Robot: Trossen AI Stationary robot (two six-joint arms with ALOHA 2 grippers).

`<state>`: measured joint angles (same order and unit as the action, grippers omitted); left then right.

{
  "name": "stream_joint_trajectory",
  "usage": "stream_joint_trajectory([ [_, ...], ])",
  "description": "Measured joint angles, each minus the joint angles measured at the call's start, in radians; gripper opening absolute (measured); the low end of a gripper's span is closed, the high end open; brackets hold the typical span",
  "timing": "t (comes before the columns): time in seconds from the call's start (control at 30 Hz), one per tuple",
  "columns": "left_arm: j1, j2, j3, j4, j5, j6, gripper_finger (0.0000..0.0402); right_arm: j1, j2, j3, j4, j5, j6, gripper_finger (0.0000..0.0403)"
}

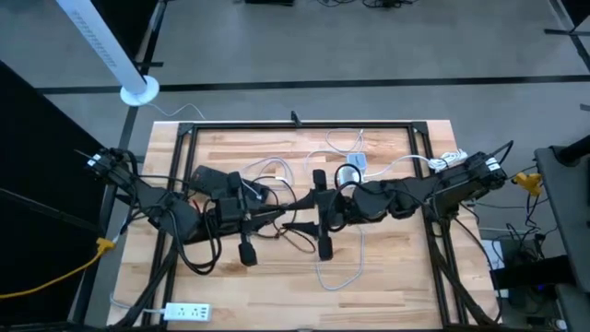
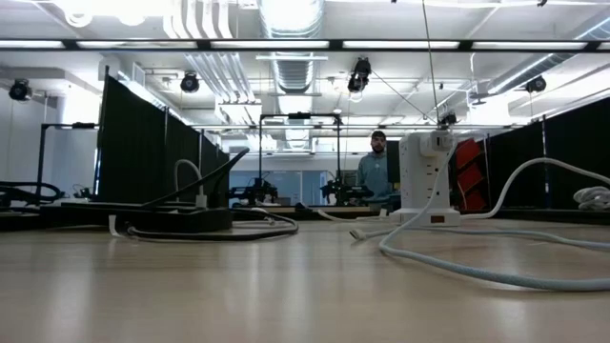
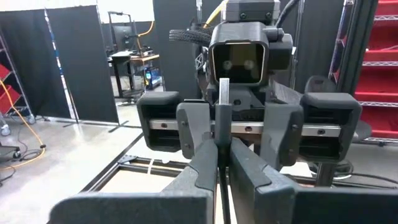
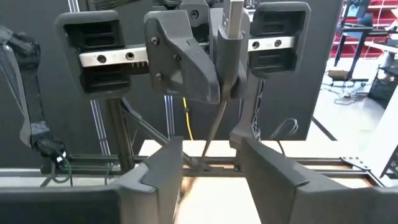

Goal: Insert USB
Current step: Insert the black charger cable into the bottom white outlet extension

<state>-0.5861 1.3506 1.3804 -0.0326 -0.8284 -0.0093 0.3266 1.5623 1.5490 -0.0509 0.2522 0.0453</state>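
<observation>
Above the desk (image 1: pixel 387 267) centre, both tools face each other.

Left tool (image 3: pixel 219 163): clenched on the USB plug (image 3: pixel 223 94), a pale metal tab standing upright between its fingertips; a dark cable (image 1: pixel 343 269) hangs down from it.

Right tool (image 4: pixel 208 163): jaws parted, nothing between them, just opposite the left tool.

Power strip tower (image 2: pixel 425 179): upright on the desk near the far edge, partly under the right tool's arm.

Step in hand, by judgement: regrasp or handover of the plug in mid-air.

Next move calls for: aligning the plug squarely before any carry toward a port.
</observation>
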Motion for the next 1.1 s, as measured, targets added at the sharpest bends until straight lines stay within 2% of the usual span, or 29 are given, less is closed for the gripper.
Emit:
stream_joint_trajectory([
  [0.23, 0.0, 0.001, 0.0, 0.008, 0.0, -0.006, 0.0, -0.023, 0.008, 0.0, 0.018, 0.002, 0.041, 0.0203],
  [0.43, 0.021, 0.02, 0.0, 0.032, 0.006, -0.003, 0.0, -0.035, 0.01, 0.0, 0.049, -0.025, 0.04, 0.0199],
  [0.57, 0.034, 0.023, 0.0, 0.033, 0.016, -0.003, 0.0, -0.048, 0.01, 0.0, 0.038, -0.026, 0.056, 0.016],
  [0.63, 0.035, 0.024, 0.0, 0.033, 0.017, 0.0, 0.0, -0.051, 0.01, 0.0, 0.034, -0.028, 0.05, 0.0118],
  [0.73, 0.039, 0.024, 0.0, 0.031, 0.017, 0.001, 0.0, -0.05, 0.01, 0.0, 0.031, -0.032, 0.033, 0.0029],
  [0.77, 0.039, 0.024, 0.0, 0.028, 0.016, 0.003, 0.0, -0.05, 0.01, 0.0, 0.029, -0.032, 0.016, 0.0015],
  [0.97, 0.042, 0.022, 0.0, -0.01, -0.007, 0.009, 0.0003, -0.063, 0.01, 0.0, 0.003, -0.043, 0.017, 0.0003],
  [1.1, 0.046, 0.008, -0.001, -0.103, -0.063, 0.008, 0.0024, -0.068, 0.004, 0.0, -0.063, -0.036, 0.014, 0.0003],
])
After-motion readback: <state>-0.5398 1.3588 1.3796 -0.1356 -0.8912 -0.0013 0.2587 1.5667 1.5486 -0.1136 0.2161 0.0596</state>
